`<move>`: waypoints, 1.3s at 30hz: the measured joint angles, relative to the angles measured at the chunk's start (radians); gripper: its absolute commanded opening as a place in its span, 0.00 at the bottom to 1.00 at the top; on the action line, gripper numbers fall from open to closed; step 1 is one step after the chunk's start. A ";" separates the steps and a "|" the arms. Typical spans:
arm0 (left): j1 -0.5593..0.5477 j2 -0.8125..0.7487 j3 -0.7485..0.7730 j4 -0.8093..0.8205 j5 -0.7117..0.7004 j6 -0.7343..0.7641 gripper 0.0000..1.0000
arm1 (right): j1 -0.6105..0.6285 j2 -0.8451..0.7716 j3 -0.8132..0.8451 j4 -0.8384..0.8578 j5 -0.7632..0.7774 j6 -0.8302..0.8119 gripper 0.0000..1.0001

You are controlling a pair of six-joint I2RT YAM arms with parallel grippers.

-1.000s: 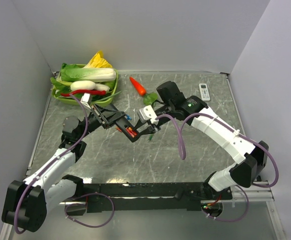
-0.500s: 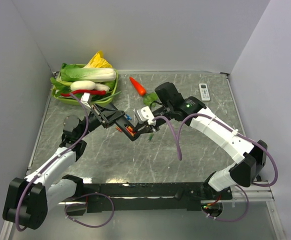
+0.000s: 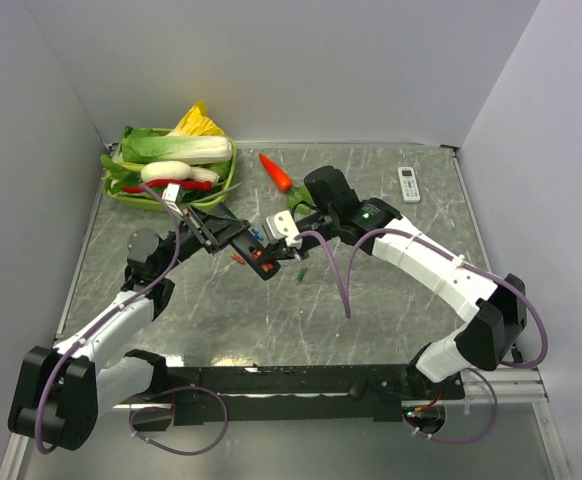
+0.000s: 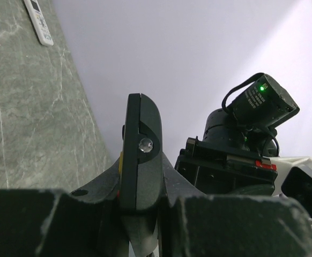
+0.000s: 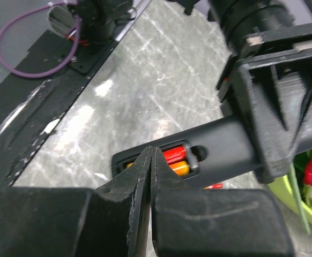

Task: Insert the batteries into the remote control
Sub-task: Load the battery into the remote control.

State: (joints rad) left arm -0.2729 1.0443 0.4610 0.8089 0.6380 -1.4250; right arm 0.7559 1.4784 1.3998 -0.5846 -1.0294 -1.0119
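Observation:
My left gripper (image 3: 223, 230) is shut on the black remote control (image 3: 251, 250) and holds it above the table with its open battery compartment facing up. In the left wrist view the remote control (image 4: 140, 150) stands edge-on between the jaws of the left gripper (image 4: 140, 184). A red battery (image 5: 175, 155) and an orange battery (image 5: 180, 168) lie in the compartment. My right gripper (image 5: 151, 152) is shut with nothing between its fingers, its tips resting at the compartment beside them. Loose batteries lie on the table: a red one (image 3: 237, 258), a blue one, a green one (image 3: 301, 272).
A green basket (image 3: 114, 190) of vegetables sits at the back left. An orange carrot (image 3: 276, 172) lies behind the grippers. A white remote (image 3: 409, 184) lies at the back right. Grey walls close in three sides.
The right gripper has closed and moved left along the remote control, onto the battery compartment. The left gripper keeps its hold and has shifted slightly.

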 measured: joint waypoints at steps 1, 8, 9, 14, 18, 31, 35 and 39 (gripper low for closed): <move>0.000 0.003 0.000 0.003 0.002 0.000 0.02 | -0.002 0.005 -0.002 0.018 -0.002 0.008 0.03; 0.002 0.020 0.000 0.027 0.002 0.027 0.02 | -0.011 0.013 -0.019 0.105 -0.011 0.082 0.15; 0.001 0.018 0.001 0.012 0.001 0.042 0.02 | -0.011 0.013 -0.019 0.110 -0.008 0.103 0.23; -0.008 0.002 0.023 -0.090 -0.009 0.154 0.02 | -0.016 0.010 -0.019 0.166 0.048 0.261 0.43; -0.011 -0.004 0.029 -0.138 -0.029 0.248 0.02 | -0.022 -0.015 -0.019 0.226 0.117 0.460 0.46; -0.011 -0.003 0.029 -0.048 -0.022 0.315 0.02 | -0.076 -0.142 -0.204 0.327 0.195 1.001 0.52; -0.011 -0.003 0.029 0.004 0.003 0.315 0.02 | -0.076 -0.139 -0.264 0.338 0.181 1.079 0.51; -0.010 -0.002 0.029 0.037 0.021 0.314 0.02 | -0.078 -0.138 -0.264 0.359 0.164 1.109 0.48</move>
State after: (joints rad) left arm -0.2832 1.0428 0.4896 0.8463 0.6594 -1.1110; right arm 0.6777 1.3403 1.1362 -0.2260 -0.8658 0.0971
